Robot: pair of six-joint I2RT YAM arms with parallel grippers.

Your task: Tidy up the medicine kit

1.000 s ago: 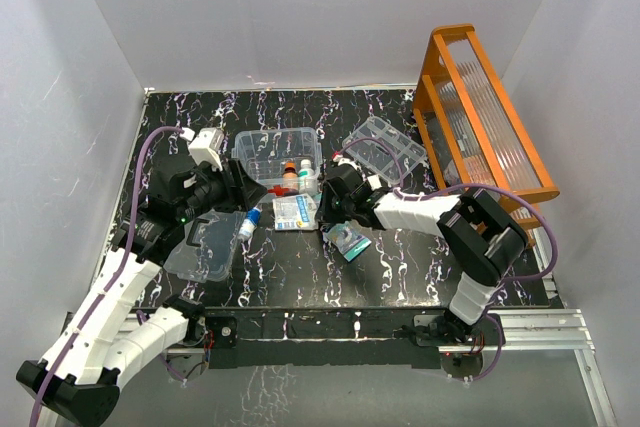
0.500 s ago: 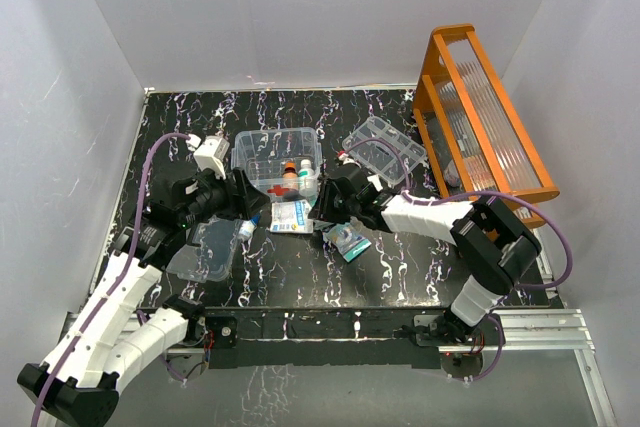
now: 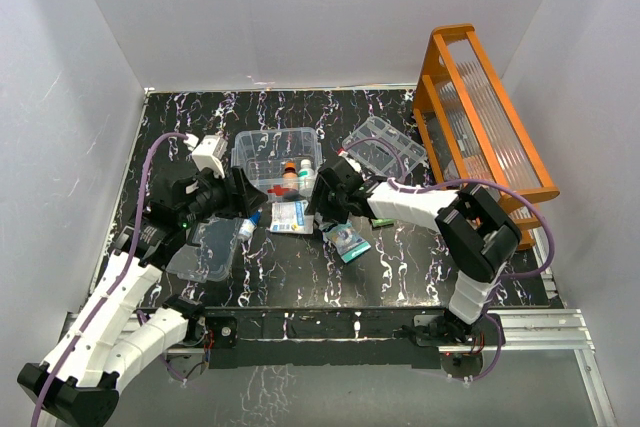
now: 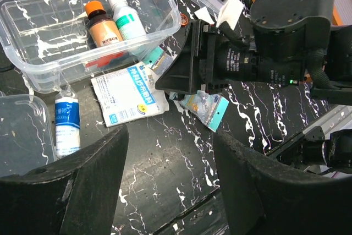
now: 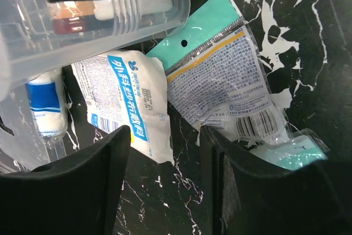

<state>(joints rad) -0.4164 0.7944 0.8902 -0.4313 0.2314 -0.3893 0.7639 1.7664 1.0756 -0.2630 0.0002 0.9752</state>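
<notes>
L gripper [image 4: 171, 144] jaws apart, empty, pointing 3 o'clock. R gripper [image 5: 165, 144] same, pointing approx 9 o'clock.

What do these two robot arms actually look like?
The left arm and right arm have white shells, black joints and a purple cable each. Each ends in two broad matte-black fingers, and a small green light glows near the wrist.

On marbled table [image 3: 300, 282]: box [image 3: 252, 150], lid [image 3: 205, 249], packets [image 3: 290, 215]
</notes>
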